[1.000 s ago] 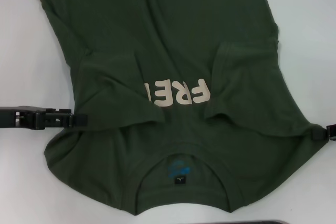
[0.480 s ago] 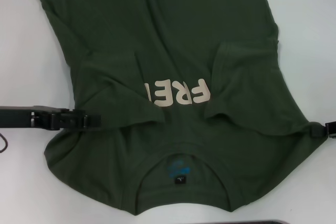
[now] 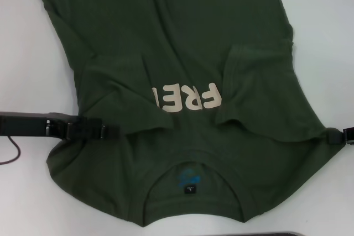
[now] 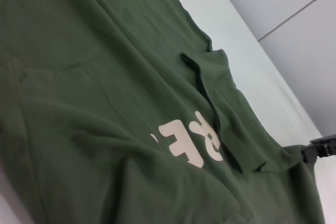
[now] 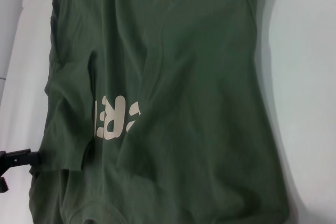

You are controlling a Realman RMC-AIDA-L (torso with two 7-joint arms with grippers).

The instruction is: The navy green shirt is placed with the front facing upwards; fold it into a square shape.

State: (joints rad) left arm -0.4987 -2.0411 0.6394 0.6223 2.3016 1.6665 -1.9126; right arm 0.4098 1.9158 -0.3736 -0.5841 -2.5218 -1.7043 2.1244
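Shirt (image 3: 182,53) — sleeves folded inward

1. Navy green shirt (image 3: 182,53): hem end runs off the far edge of the head view; lower body cut off.
2. Chest lettering (image 3: 188,99): only "FRE" readable; remaining letters covered by the sleeve fold (image 3: 121,89) on the robot's left.
3. Black collar tag (image 3: 189,189): markings too small to read.
4. Blue collar print (image 3: 187,177): design indistinct.
5. Left gripper (image 3: 113,131): fingertips lost against the dark fabric; finger state not discernible.
6. Right gripper (image 3: 332,137): mostly cut off by the picture's edge; tip meets the shirt's edge, finger state not discernible.
7. Dark object (image 3: 276,234) at the near edge: a sliver only, unidentifiable.
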